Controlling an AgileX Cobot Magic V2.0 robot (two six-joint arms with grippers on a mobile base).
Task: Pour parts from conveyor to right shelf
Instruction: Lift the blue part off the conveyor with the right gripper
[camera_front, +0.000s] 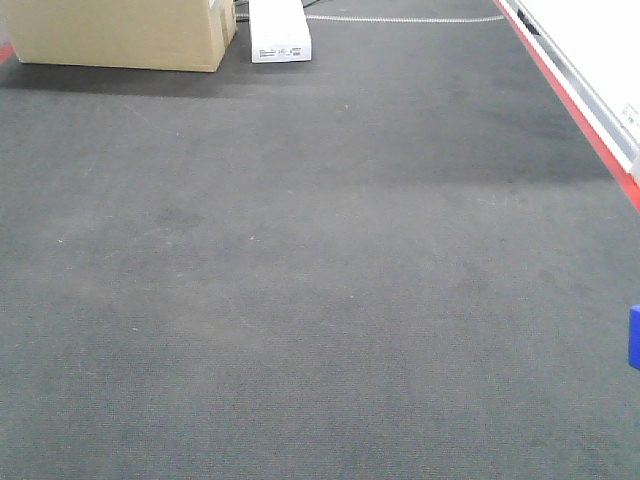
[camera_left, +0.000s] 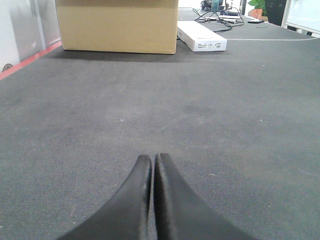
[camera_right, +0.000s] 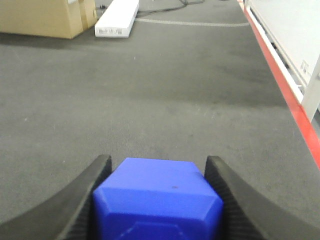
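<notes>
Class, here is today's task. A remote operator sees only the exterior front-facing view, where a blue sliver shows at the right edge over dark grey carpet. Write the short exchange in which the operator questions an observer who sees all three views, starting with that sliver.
Operator: What is the blue sliver at my right edge?
Observer: Most likely the small bright-blue plastic block. The right wrist view shows it sitting between the two black fingers of the right hand.
Operator: I cannot see the left hand at all. Is it carrying anything?
Observer: No. The left hand is shut, fingers pressed together with nothing between them, pointing towards the brown cardboard box.
</notes>
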